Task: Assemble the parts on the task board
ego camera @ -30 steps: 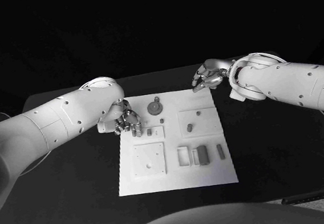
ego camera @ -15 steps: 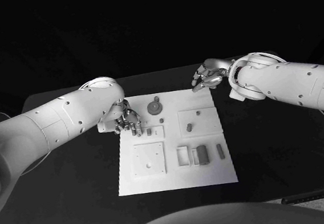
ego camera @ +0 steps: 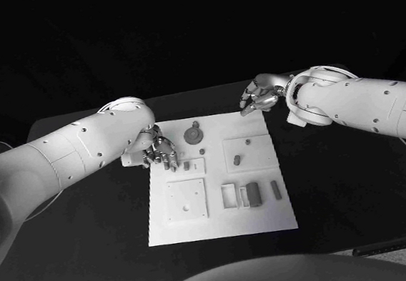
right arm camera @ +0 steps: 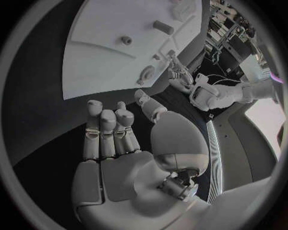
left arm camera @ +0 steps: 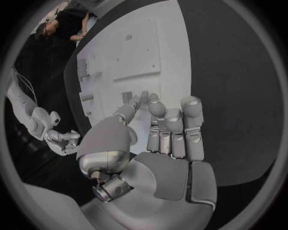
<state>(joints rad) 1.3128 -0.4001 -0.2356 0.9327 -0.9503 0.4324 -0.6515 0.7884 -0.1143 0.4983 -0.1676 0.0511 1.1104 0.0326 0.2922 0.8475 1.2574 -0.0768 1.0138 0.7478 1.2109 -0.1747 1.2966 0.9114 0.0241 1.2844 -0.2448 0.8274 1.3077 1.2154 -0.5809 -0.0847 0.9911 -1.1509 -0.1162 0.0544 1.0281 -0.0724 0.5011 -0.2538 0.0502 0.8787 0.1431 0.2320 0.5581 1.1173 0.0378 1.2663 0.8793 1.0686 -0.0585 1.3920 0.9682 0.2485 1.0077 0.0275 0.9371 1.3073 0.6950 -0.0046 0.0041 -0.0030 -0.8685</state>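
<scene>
The black worktop (ego camera: 92, 230) carries the white task board (ego camera: 225, 213) at its centre, long axis running away from the robot. Left hand (ego camera: 157, 150) hovers over the board's far-left corner, thumb and finger closed around a small part. Right hand (ego camera: 260, 97) sits beyond the far-right corner, fingers apart, empty. Small parts (ego camera: 253, 193) lie on the board.

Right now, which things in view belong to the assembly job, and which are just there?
Job:
task board
round part
small part
upright parts
left hand, fingers over the board's far left corner
right hand, off the board's far right corner

Just there:
black table
</scene>
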